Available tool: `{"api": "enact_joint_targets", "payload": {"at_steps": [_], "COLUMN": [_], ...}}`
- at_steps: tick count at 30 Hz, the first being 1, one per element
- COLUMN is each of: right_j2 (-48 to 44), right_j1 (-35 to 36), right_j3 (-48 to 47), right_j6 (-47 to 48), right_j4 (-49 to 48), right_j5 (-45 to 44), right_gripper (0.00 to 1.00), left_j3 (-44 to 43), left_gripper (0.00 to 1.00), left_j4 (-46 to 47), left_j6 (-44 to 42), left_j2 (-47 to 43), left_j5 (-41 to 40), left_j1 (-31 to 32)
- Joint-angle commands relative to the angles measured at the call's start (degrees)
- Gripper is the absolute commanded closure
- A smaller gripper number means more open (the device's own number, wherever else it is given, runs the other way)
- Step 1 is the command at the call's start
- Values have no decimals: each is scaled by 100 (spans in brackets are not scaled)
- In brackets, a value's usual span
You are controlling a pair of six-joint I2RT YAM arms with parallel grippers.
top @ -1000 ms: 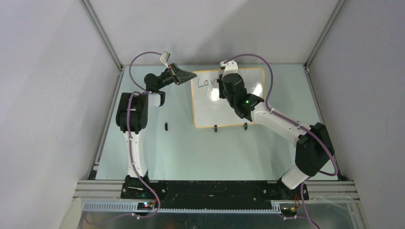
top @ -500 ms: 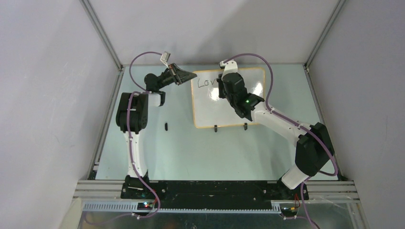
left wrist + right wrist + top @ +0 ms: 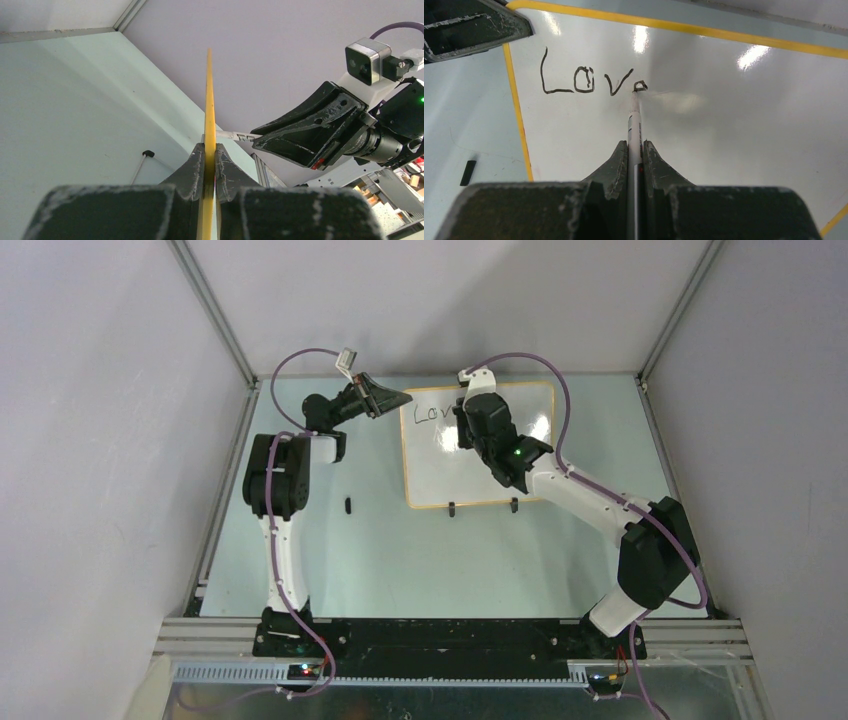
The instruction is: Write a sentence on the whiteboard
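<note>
Three letters (image 3: 589,80), "Lov", and a begun e mark the whiteboard (image 3: 724,125) the left hand (image 3: 209,148) clamps; right hand (image 3: 635,147) grips a marker (image 3: 634,117).

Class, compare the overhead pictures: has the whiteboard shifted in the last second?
No. In the overhead view the whiteboard keeps the same place against the far edge of the table, its left rim clamped in the left pincer.

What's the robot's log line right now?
left hand: grips board edge | right hand: grips marker | tip: on board | text: Lov, e begun
</note>
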State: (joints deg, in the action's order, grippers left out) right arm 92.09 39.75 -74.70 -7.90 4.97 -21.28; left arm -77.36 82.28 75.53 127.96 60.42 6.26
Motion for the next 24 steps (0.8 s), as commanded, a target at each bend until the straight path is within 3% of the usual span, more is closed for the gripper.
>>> {"api": "enact_joint_targets", "payload": {"at_steps": [1, 19, 24], "right_j2": [-19, -110, -389], "right_j1": [8, -3, 56], "right_j3": [-223, -222, 148], "right_j6": [59, 10, 118], "right_j4": [227, 332, -203], "right_j5": [-37, -546, -471], "right_gripper": [100, 100, 100], "left_j3": [-93, -90, -91], "left_gripper": [100, 100, 100], "left_j4": [327, 315, 311], "left_j6": [41, 39, 33], "left_j2": [-173, -168, -169], "left_j5": [33, 34, 28], "left_j1": [18, 17, 21]}}
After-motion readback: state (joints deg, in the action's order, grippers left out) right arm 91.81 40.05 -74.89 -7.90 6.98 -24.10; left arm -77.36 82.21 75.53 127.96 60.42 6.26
